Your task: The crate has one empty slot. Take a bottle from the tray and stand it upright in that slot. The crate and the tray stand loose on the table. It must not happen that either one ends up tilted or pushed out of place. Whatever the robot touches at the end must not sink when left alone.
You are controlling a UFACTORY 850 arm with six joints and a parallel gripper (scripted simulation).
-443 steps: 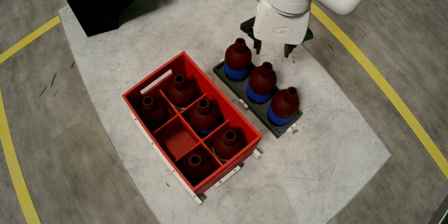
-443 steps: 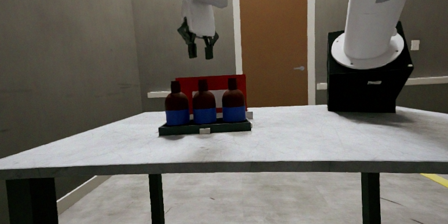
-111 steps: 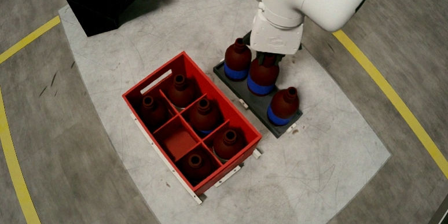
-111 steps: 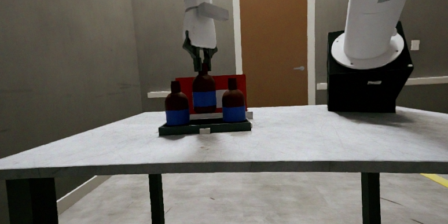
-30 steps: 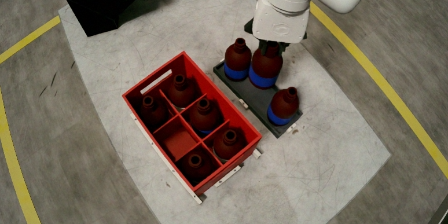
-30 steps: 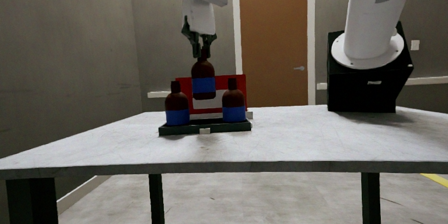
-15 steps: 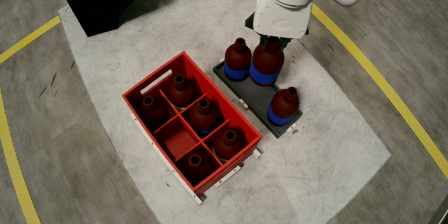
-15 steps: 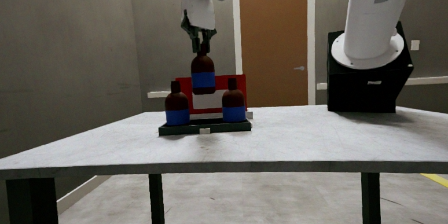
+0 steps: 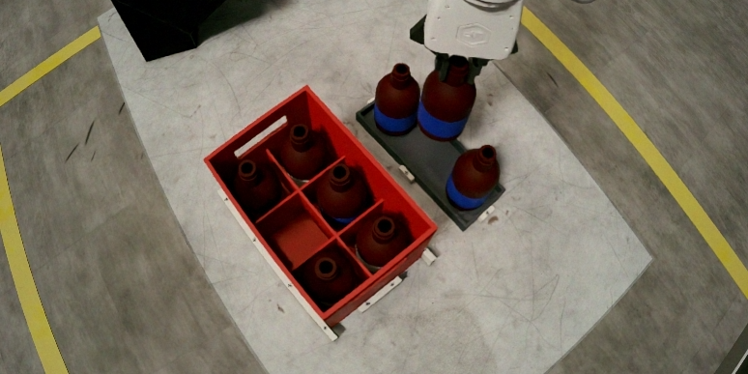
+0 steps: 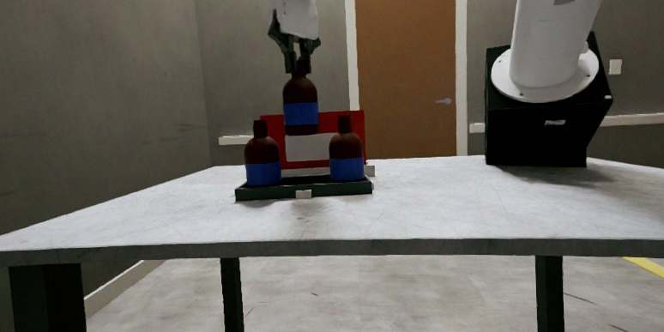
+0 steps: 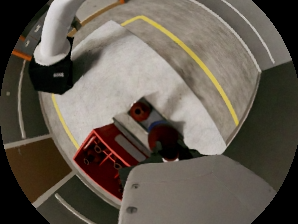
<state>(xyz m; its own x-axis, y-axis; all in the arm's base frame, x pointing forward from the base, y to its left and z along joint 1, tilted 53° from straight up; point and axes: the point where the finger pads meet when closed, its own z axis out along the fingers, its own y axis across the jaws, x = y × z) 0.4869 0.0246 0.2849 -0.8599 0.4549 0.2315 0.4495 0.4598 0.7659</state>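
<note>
The gripper [image 9: 458, 69] [image 10: 298, 65] [image 11: 167, 147], its fingers partly open, grips a bottle [image 9: 447, 101] [image 10: 300, 97] [image 11: 163, 137] by the neck, upright above the tray [image 9: 426, 161] [image 10: 278, 191]. Two bottles stand in the tray. The crate [image 9: 385, 183] [image 10: 325, 120] [image 11: 107, 137], beside the tray, holds five bottles; one slot [image 9: 302, 238] is empty.

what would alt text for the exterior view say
A gripper holds a brown bottle with a blue label upright by its neck above a dark tray, where two matching bottles stand. Behind is a red crate on the pale table.
</note>
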